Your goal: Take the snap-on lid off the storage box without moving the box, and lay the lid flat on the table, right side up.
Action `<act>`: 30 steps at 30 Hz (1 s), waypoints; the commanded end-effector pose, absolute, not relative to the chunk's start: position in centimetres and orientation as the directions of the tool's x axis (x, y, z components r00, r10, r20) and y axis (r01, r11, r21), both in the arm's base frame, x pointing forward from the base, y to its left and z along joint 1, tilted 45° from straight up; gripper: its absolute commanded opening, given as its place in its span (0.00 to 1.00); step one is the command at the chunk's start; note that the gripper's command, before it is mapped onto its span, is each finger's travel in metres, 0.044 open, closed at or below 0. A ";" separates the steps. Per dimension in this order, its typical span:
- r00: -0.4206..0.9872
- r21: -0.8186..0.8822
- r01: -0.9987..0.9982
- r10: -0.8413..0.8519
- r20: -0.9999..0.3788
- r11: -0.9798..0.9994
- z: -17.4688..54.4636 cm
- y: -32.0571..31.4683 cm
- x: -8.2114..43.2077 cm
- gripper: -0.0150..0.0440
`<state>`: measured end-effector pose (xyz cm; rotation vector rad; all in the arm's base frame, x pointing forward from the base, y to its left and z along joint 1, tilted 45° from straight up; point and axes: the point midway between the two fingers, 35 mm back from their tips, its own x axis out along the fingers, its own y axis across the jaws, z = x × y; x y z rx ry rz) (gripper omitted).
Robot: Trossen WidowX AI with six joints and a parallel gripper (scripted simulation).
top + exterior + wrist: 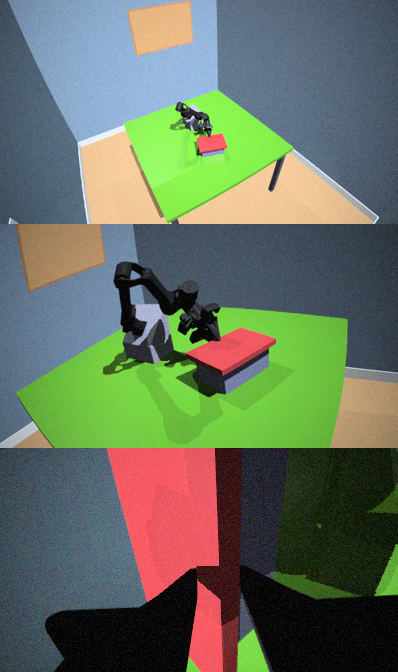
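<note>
The red lid lies level on top of the storage box, its flat top up and its rim overhanging the sides. The grey-blue box stands upright on the green table. My gripper is shut on the lid's edge on the side facing the arm's base. One finger is over the lid's top and the other is at its underside. In the exterior view the lower fingertip is hidden behind the lid.
The arm's pale block-shaped base stands behind the gripper, a short way from the box. The table's front edge lies in front of the box in the top view. Walls stand behind the table, with an orange board on one.
</note>
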<state>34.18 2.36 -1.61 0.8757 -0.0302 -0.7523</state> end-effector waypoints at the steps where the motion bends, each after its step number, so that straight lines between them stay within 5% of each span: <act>1: 0.749 0.708 0.578 -0.607 -0.265 0.405 -1.4 2.6 34.1 0.25; 30: 0.749 0.709 0.578 -0.607 -0.265 0.404 -1.0 3.0 34.0 0.25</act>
